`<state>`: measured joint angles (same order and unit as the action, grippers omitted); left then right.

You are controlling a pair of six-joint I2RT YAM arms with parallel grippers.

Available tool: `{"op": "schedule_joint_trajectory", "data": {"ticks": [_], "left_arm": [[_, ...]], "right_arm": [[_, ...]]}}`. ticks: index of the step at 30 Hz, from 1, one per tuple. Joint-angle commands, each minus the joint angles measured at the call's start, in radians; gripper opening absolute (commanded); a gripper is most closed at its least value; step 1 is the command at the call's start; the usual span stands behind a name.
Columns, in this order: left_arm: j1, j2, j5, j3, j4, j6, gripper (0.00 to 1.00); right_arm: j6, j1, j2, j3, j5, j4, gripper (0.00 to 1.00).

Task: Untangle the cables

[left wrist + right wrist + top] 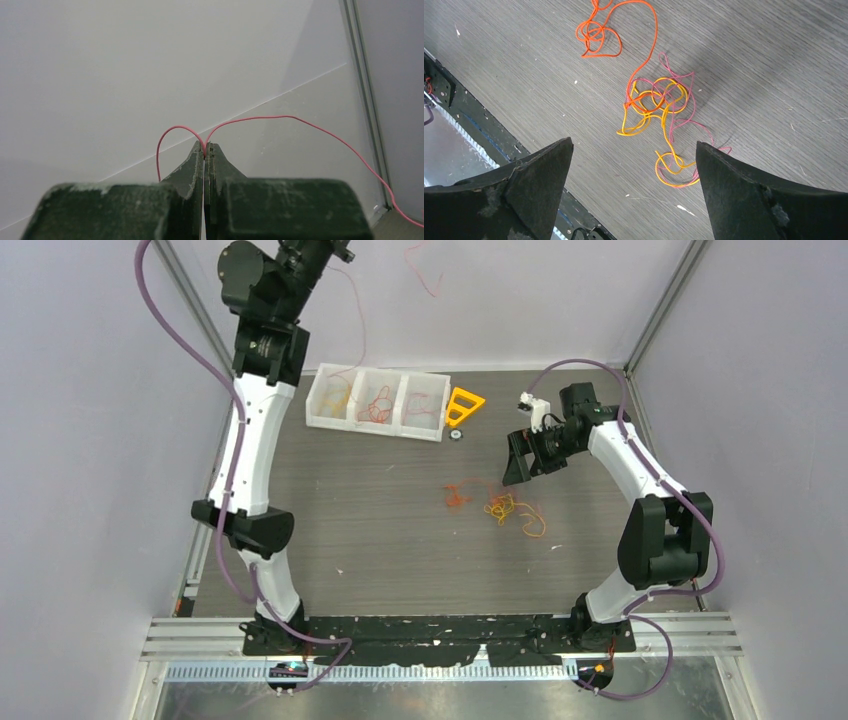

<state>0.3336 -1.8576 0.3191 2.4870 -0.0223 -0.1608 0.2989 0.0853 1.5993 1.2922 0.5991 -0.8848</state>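
Left pincer [204, 146], high by the back wall [125, 60], is clamped on one pink strand [280, 118], seemingly carrying it clear; next, lower it into the white tray [372, 429]. Tangled cables [656, 107] lie on the table [350, 530] beneath the right pincer [634, 142], whose jaws are spread apart.

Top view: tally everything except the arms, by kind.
Tray, cables in all three compartments: 1
Plastic triangle: 1
Small round part: 1
Cable clump loose on table: 1
Pink strand pinched in left tool: 1
Total: 5

Cables [497, 505] on table [380, 540], before 3-compartment tray [372, 429]; triangle [470, 395] right of tray.
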Motion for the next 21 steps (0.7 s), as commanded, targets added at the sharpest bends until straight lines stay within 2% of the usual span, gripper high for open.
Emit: {"op": "schedule_joint_trajectory", "data": {"ticks": [1,7,11,18,21], "left_arm": [[0.002,-0.080,-0.049,0.040,-0.163,0.012,0.00],[0.003,-0.180,-0.116,0.072,-0.350,0.074,0.00],[0.014,-0.227,-0.141,0.082,-0.381,0.092,0.00],[0.044,-0.319,-0.156,0.140,-0.465,-0.001,0.00],[0.045,-0.322,-0.169,0.099,-0.468,0.008,0.00]], "right_arm": [[-0.001,-0.001,-0.018,0.002,0.019,0.002,1.00],[0.011,-0.002,-0.005,-0.004,0.010,-0.002,1.00],[0.010,-0.001,0.012,0.000,0.010,-0.002,1.00],[0.007,-0.002,0.031,0.009,0.013,-0.002,1.00],[0.005,-0.002,0.037,0.020,0.028,0.000,1.00]]}}
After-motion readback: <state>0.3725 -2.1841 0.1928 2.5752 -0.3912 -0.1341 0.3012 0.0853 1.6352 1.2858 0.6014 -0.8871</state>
